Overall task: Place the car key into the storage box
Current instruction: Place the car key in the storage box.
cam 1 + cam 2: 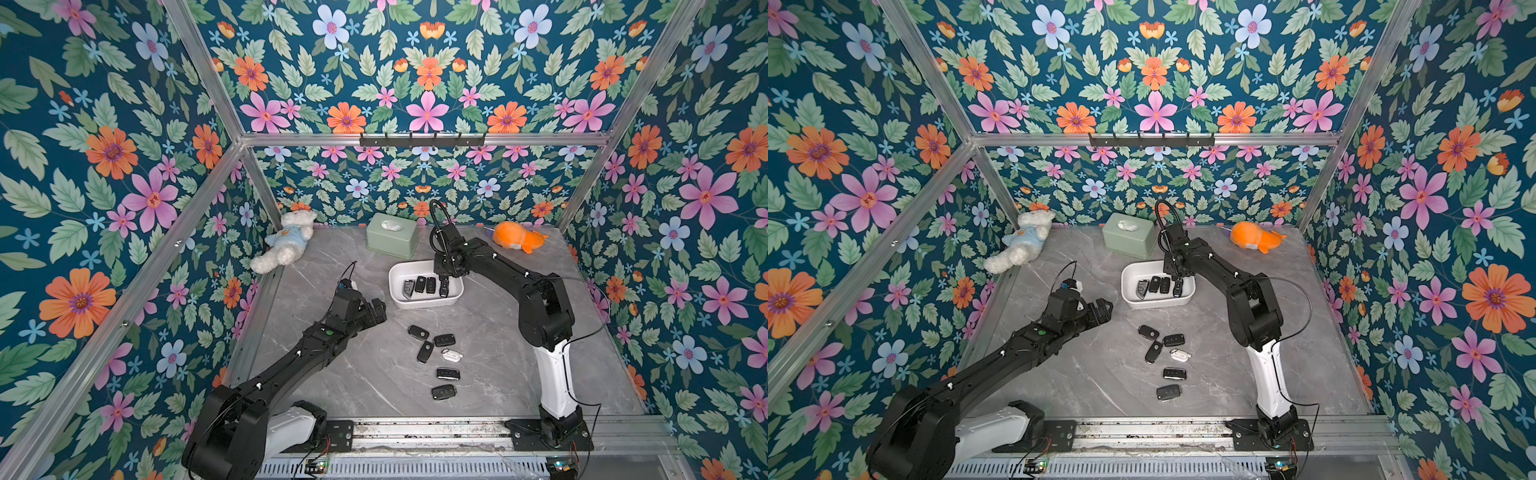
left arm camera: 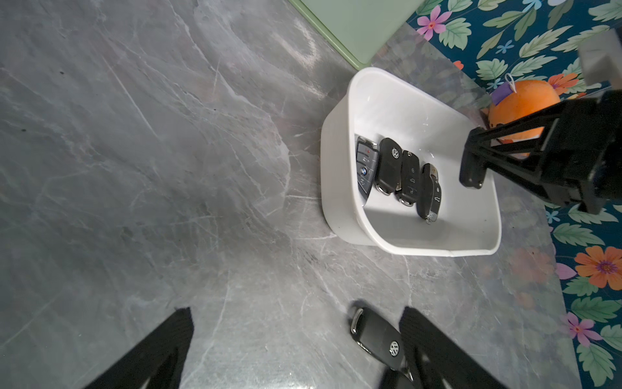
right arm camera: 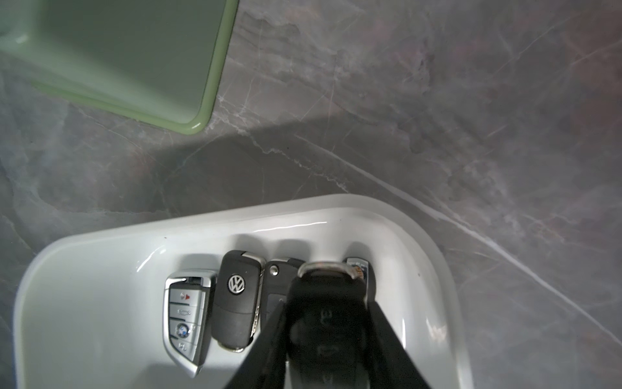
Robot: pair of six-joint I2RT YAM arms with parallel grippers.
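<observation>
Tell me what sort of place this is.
Probably a robot training booth, not a home: an aluminium frame hung with floral panels, a left arm and right arm mounted on a rail, and car keys laid near a white storage box.

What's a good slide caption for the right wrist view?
Right fingers hold a black car key over the white storage box, beside other fobs lying inside.

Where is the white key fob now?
In both top views the white key fob lies on the table, rightmost among loose black fobs, outside the storage box.
</observation>
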